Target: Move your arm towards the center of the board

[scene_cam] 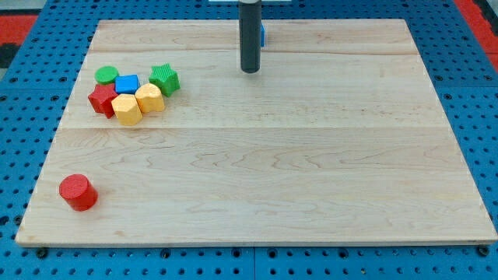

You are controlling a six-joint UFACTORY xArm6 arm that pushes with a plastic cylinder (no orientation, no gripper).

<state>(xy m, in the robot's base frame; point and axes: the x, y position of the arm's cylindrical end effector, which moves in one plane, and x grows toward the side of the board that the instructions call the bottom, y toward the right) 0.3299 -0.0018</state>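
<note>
My tip [250, 71] is at the lower end of the dark rod, near the top middle of the wooden board [311, 171]. A blue block [263, 34] is mostly hidden behind the rod, at the board's top edge. A cluster lies to the tip's left: a green cylinder [106, 75], a blue cube [127, 83], a green star [165, 78], a red star [102, 99] and a yellow hexagonal and a yellow heart-shaped block. A red cylinder [78, 192] stands alone at the lower left. The tip touches none of the cluster.
The board lies on a blue pegboard surface [31, 117] that surrounds it on all sides. A red patch [478, 12] shows at the view's top right corner.
</note>
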